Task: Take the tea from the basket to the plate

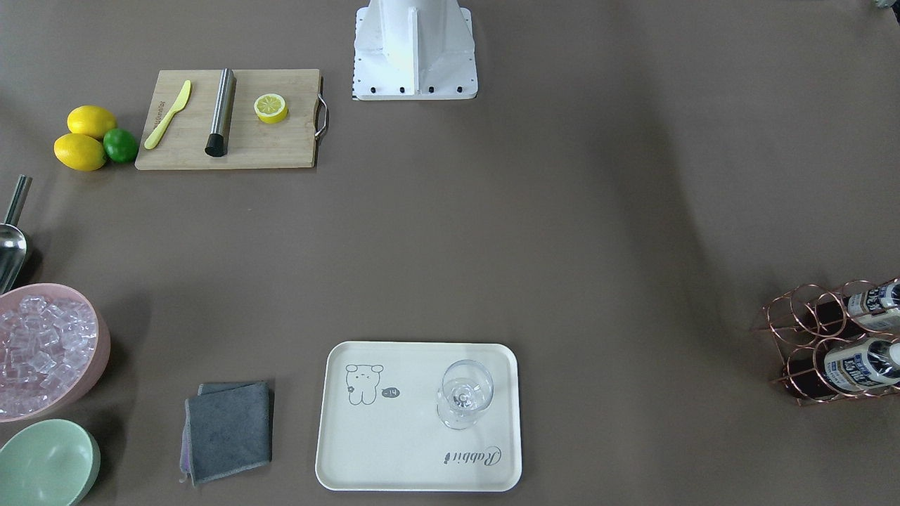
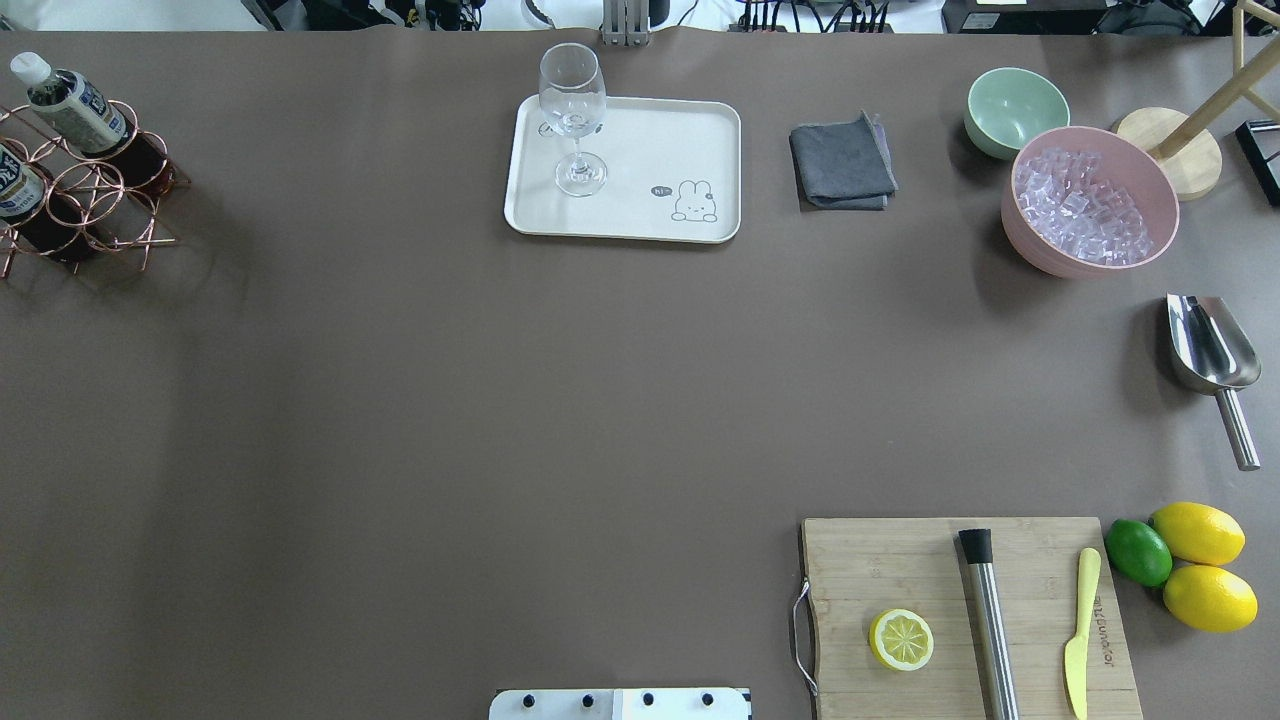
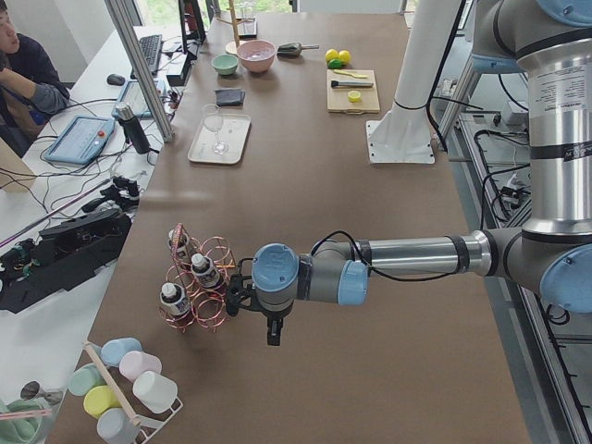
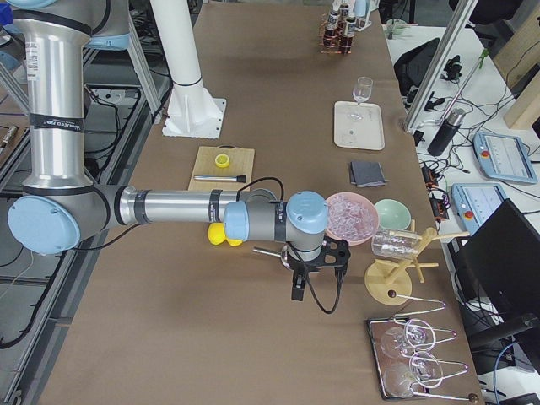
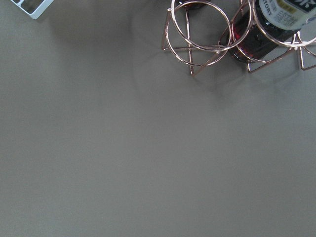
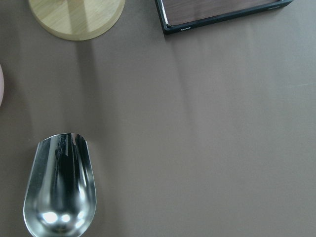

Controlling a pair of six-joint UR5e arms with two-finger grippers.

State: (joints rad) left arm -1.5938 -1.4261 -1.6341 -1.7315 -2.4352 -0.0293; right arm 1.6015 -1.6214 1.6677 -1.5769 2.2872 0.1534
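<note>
Progress: nothing done yet; no tea is on the plate (image 2: pixel 640 130).
Tea: three bottles show from the side, one at (image 2: pixel 70 100), all upright in basket (image 2: pixel 90 190) cells.
Basket: table's left end, by the operators' edge.
Plate: middle of the operators' edge, holding only a glass (image 2: pixel 575 120) toward its left end; the rest is bare.
Left gripper (image 3: pixel 233 298): just beside the basket; it holds nothing, but cannot tell how wide it stands.
Right gripper (image 4: pixel 337 253): at the table's right end, over the scoop (image 6: pixel 59 197); opening likewise cannot be told.
Left: grasp one bottle, lift it out, carry it over, set it down clear of the glass.
</note>
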